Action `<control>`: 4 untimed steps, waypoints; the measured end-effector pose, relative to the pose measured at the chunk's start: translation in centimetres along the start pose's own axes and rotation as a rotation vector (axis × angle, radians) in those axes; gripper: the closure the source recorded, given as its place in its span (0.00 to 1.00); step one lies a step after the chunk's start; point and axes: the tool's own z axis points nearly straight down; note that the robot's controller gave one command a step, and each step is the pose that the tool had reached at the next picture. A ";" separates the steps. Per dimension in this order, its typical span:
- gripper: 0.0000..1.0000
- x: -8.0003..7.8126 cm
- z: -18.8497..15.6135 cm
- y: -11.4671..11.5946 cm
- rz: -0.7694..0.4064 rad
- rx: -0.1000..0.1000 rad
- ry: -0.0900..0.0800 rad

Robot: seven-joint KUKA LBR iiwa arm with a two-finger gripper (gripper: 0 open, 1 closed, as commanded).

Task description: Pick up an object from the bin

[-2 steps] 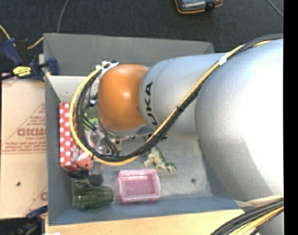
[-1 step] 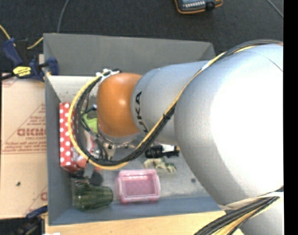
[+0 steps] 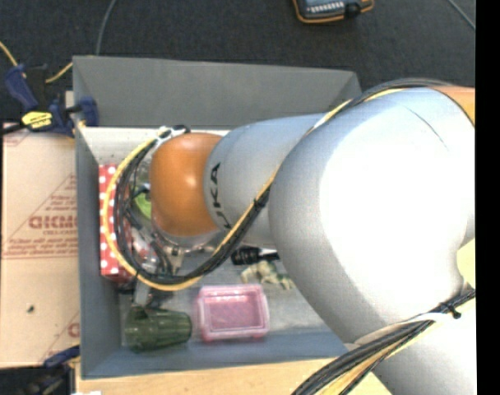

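Part of my gripper's body shows under the orange wrist cover, low in the left part of the bin. It stands right beside a red box with white dots that lies along the left wall. A small bright green thing peeks out between the box and the cover. A dark green ribbed cup lies on its side just in front of the gripper, at the front left corner. To the cup's right rests a pink rectangular tub.
A black piece and a small mottled beige-green thing lie near the bin's middle, by the arm's edge. The thick grey arm hides the back right part of the bin. Cables loop round the wrist cover.
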 end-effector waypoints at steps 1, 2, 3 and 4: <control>1.00 0.5 0.1 -0.1 0.208 0.014 0.026; 1.00 0.5 0.1 -0.1 0.209 0.014 0.026; 1.00 0.3 -2.3 -0.2 0.210 0.011 0.017; 1.00 0.1 -5.8 -0.2 0.208 0.006 0.013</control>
